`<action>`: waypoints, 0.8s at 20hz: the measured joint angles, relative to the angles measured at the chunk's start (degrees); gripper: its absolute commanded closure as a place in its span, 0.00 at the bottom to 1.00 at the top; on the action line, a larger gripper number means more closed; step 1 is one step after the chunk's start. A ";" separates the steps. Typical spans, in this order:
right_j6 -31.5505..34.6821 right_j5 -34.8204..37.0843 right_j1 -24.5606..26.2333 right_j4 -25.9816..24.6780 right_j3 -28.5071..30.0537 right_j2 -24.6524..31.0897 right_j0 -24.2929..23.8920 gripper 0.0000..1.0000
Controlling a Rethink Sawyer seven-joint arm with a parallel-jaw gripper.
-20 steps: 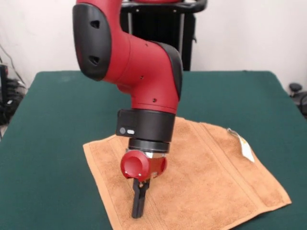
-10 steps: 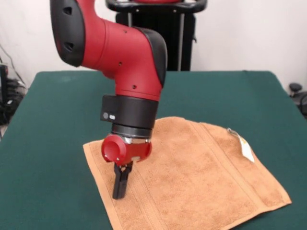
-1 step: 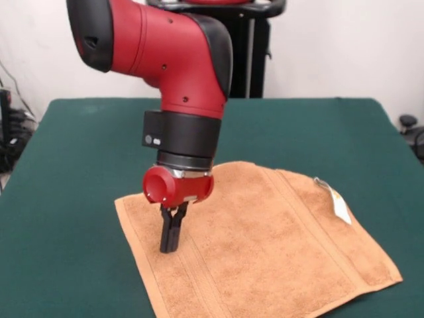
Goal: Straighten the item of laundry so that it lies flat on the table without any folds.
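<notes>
The tan-orange towel, the item of laundry [image 3: 265,245], lies spread out on the dark green table [image 3: 73,165] in the front view. Woven bands run along its left and right ends. A small white tag [image 3: 338,202] sticks out at its right edge. My gripper [image 3: 170,248] hangs from the red and black arm over the towel's left part, just inside the left band. Its black fingers are pressed together, with nothing between them. The tips are at or just above the cloth; I cannot tell whether they touch it.
The towel's near corner runs past the picture's bottom edge. A black stand [image 3: 218,53] rises behind the table. Dark gear [image 3: 411,129] sits off the table's right side and cables [image 3: 10,132] off its left.
The gripper has moved a little left and further back over the towel's left part. The towel has not moved.
</notes>
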 measured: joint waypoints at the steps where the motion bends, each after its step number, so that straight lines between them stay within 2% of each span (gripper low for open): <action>1: 0.00 0.17 -0.23 -0.01 0.26 0.33 -0.17 1.00; 7: 0.00 2.10 -2.61 -0.01 2.93 4.05 -2.28 1.00; 16: 0.00 7.47 -3.50 -0.01 4.49 6.12 -4.33 1.00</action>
